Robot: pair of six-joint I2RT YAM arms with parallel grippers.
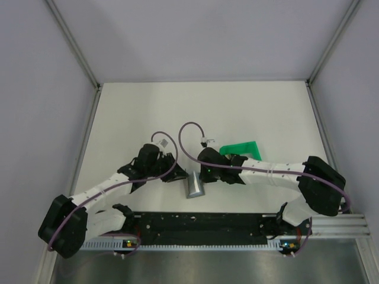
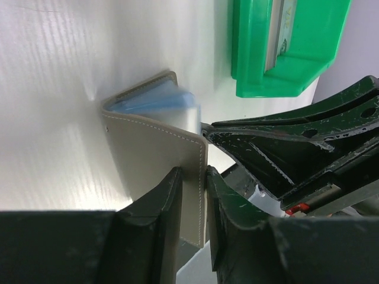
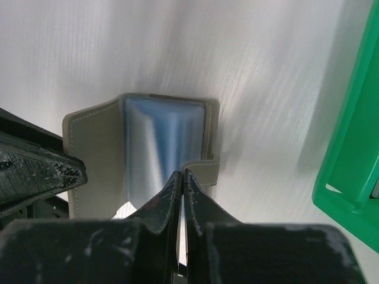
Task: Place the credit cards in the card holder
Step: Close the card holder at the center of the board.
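The card holder is a grey-beige wallet lying open between both arms, its blue see-through sleeves fanned out. My left gripper straddles the edge of the holder's cover. Its jaws stand a little apart, wider than the thin flap between them. My right gripper is shut, fingertips together, right at the sleeves beside the small strap tab. The thin edge of the holder's cover shows between its fingers. A pale grey strip, perhaps one of the credit cards, sits inside the green tray.
The bright green tray lies just behind and right of the right wrist. The two grippers almost touch over the holder. Grey walls and metal rails border the white table on the sides.
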